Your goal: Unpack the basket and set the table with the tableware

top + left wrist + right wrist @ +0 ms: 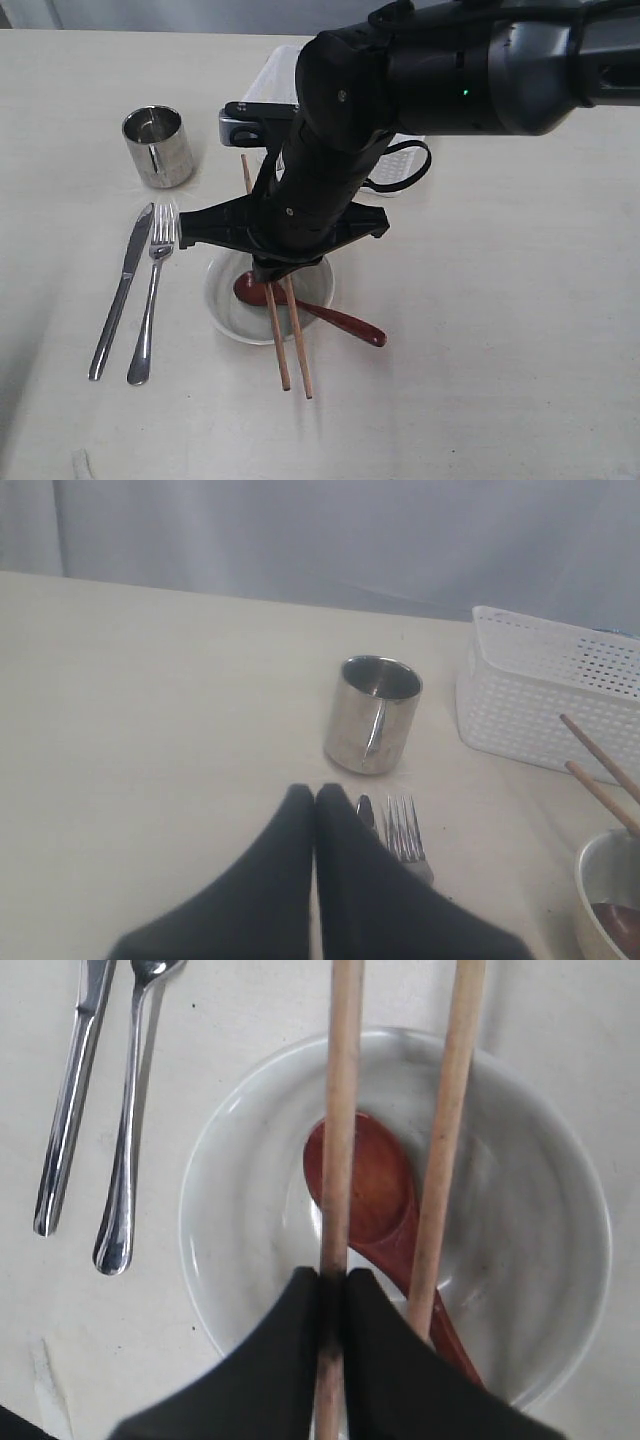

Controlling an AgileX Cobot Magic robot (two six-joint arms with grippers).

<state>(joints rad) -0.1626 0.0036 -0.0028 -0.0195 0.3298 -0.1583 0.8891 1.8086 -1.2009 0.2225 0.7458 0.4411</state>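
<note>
Opening on the left: a wide strip of bare table runs from the cutlery out to the exterior view's edge.
Knife: one, lying flat, its tip toward the cup.
Fork: one, just beside the knife and parallel to it, not touching.
Cup: one, upright, beyond the cutlery tips, apart from the basket.
Left gripper: fingers pressed together with nothing between them, held well above table height, out of the exterior view.
Bowl: one, right of the fork, with a narrow gap between them.
Spoon: one, its scoop in the bowl, its handle out over the right rim.
Chopsticks: two, side by side across the bowl, their front ends past the near rim.
Right gripper: fingers closed tight on one chopstick over the bowl; the second stick lies just outside one finger.
Basket: one, at the table's far edge, largely hidden behind the right arm.
Room in front: bare tabletop from the chopstick ends to the near edge of the view.
Room on the right: broad bare surface from the spoon handle outward.
</note>
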